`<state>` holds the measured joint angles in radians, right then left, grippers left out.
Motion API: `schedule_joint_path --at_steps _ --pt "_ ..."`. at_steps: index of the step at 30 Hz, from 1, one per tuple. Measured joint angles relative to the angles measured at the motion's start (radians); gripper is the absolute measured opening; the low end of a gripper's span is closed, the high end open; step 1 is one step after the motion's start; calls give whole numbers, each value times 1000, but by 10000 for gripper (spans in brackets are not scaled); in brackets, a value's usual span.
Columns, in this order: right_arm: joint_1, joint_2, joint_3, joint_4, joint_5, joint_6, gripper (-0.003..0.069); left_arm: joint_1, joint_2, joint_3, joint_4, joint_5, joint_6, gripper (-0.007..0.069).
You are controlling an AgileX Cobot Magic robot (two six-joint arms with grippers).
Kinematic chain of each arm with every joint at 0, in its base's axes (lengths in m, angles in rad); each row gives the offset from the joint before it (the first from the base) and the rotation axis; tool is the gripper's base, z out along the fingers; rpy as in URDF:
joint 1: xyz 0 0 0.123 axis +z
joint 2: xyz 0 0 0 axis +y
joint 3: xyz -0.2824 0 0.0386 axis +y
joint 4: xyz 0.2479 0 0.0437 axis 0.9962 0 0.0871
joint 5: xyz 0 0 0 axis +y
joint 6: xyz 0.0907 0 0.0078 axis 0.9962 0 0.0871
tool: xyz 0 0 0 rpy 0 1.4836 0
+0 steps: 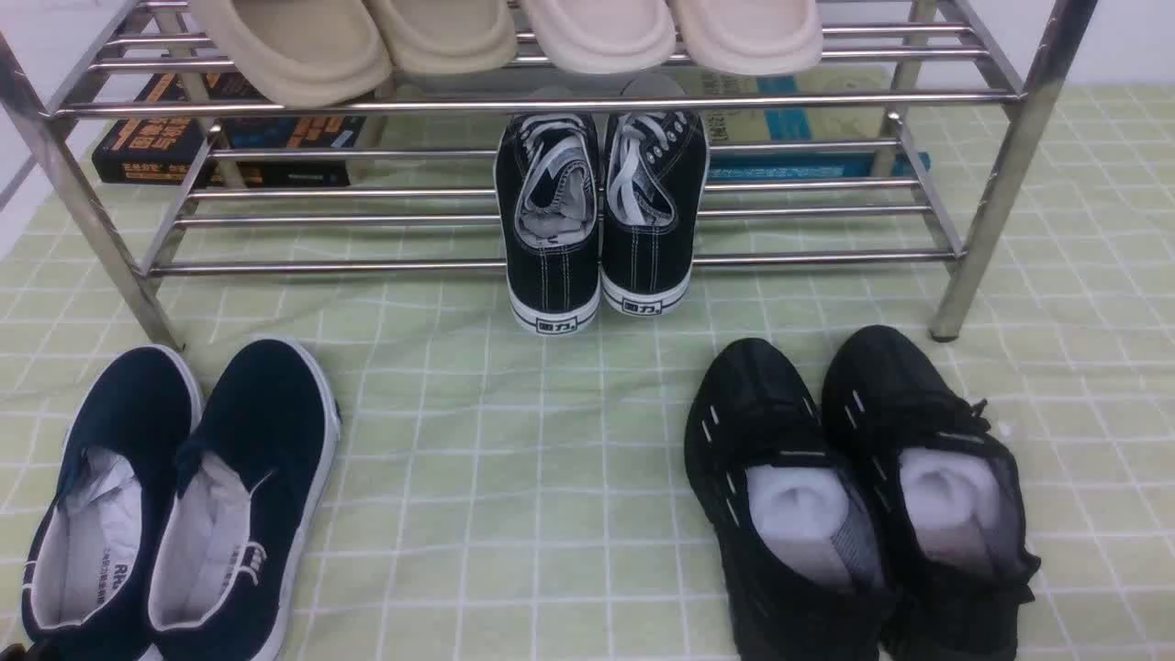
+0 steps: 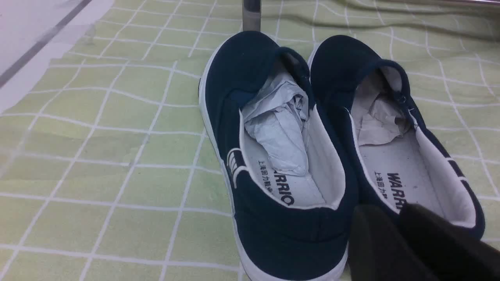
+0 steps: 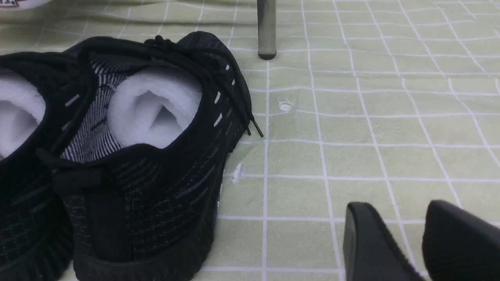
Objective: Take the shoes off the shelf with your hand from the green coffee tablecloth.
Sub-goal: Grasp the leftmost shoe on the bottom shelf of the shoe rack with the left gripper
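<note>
Open green tablecloth (image 1: 514, 477) fills mid-frame. Black laced sneakers (image 1: 601, 216) sit upper centre on the rack (image 1: 367, 268), lower rails, well apart from the right gripper (image 3: 398, 210), spread, and the left gripper (image 2: 386, 210), spacing unclear.

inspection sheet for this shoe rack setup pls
Surface: green checked tablecloth, slightly wrinkled, white speck near the trainers.
Job's things: black canvas sneakers side by side on the steel shelf, lower tier, heels overhanging the front rail.
Clutter: navy slip-ons on the cloth at left; black mesh trainers at right; beige slippers on the top tier; books behind the shelf.
Grippers: left gripper by the slip-ons' heels, opening unclear; right gripper open, empty, beside the trainers.
Cables: nothing seen.
Surroundings: white wall behind.
</note>
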<state>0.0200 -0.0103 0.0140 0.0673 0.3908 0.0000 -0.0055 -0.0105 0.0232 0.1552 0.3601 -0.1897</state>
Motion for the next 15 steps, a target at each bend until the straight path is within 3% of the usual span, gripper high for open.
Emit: schedule_joint_path --at_steps 15 --pt "0 0 0 0 0 0 237 0 0 0 0 0 0 145"
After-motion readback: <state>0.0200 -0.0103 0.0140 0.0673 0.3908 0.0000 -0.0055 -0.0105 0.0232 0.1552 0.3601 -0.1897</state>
